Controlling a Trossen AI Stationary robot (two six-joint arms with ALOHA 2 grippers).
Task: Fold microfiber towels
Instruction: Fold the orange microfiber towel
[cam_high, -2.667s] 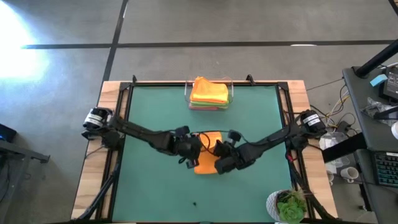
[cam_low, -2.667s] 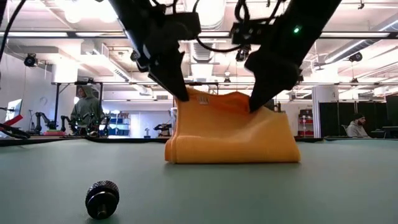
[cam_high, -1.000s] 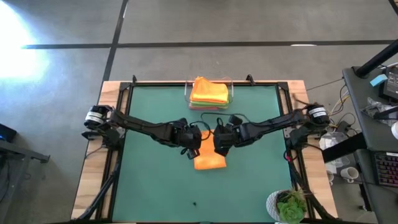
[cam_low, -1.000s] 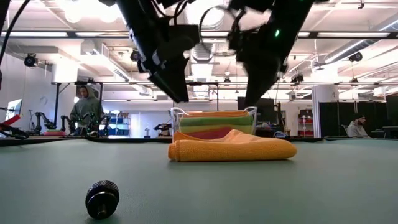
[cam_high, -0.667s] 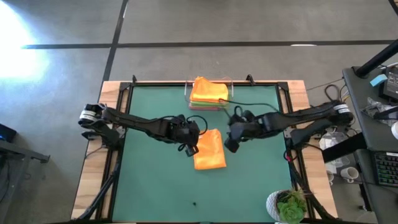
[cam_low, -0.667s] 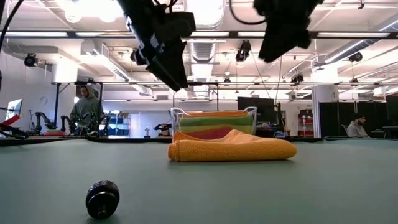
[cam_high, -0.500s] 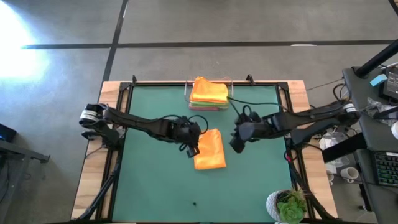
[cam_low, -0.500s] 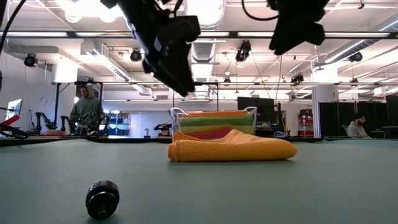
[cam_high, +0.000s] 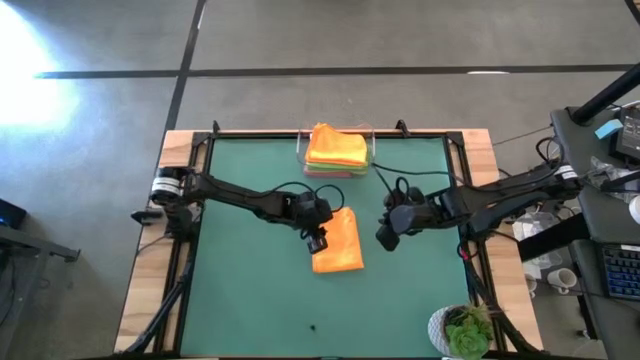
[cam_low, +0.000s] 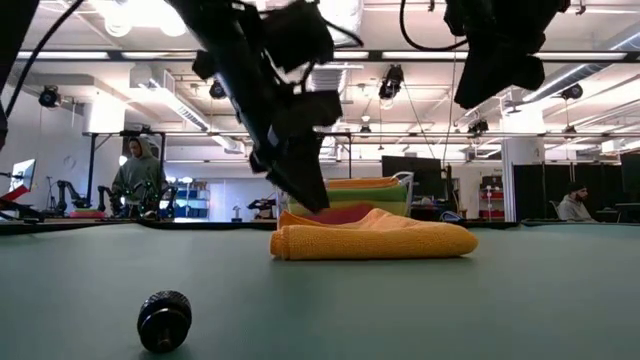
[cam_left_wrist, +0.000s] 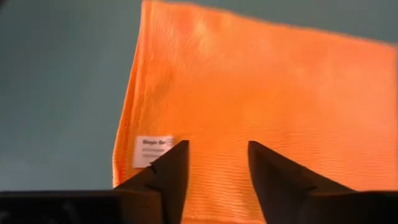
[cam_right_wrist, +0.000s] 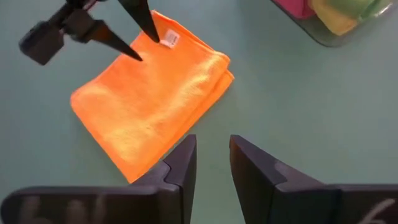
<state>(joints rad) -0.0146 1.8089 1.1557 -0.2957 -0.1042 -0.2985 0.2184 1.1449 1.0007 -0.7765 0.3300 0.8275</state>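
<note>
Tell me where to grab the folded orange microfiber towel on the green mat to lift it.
Probably pinch the folded orange microfiber towel at the corner with the white label, coming straight down. The open left gripper hovers over that edge; the layers stack there, so one pinch should catch all of them. The right gripper waits beside it, only slightly open.

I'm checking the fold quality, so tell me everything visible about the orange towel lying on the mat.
The orange towel lies folded flat into a thick rectangle on the green mat, its layered edges stacked fairly evenly. The fabric looks soft and finely ribbed, with a small white label near one corner. The open left gripper hovers at that corner; whether it touches is unclear.
</note>
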